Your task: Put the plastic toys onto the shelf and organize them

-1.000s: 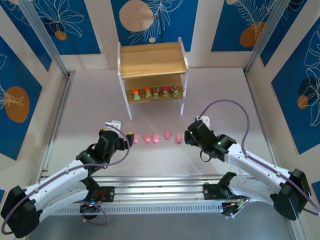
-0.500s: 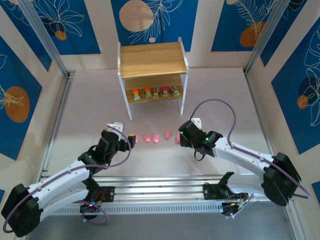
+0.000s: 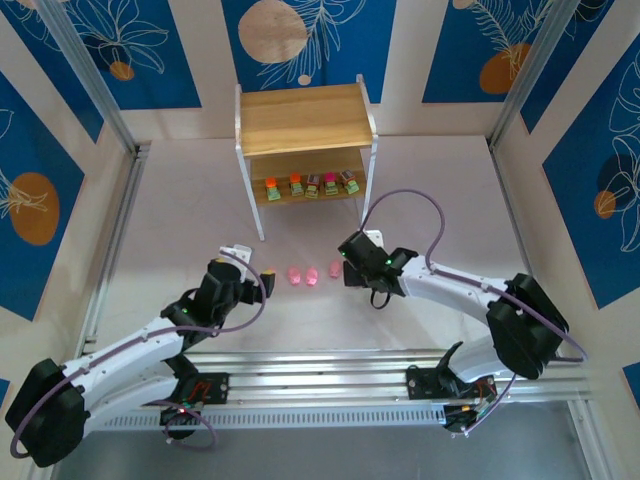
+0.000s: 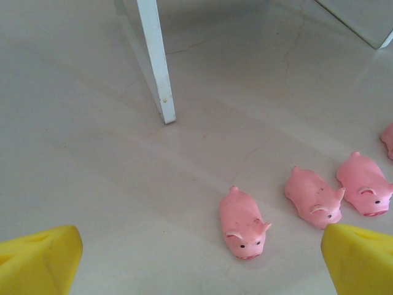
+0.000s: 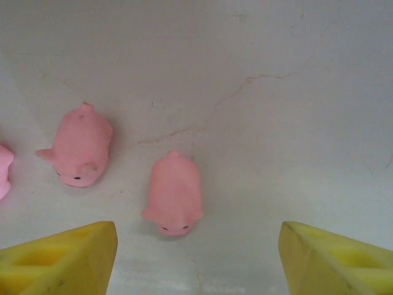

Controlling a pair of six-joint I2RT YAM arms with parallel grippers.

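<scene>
Before shelf (image 3: 305, 120), right gripper (image 5: 198, 225) spread, pig (image 5: 175, 193) between jaws, long axis square to closing line, snout away from shelf; left gripper (image 4: 201, 232) spread too.

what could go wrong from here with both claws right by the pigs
The open left claw faces a small pink plastic pig whose neighbour lies close, so closing may knock that one. The open right claw frames another pink pig, with a second near its finger. Both claws crowd one row and may collide.
</scene>
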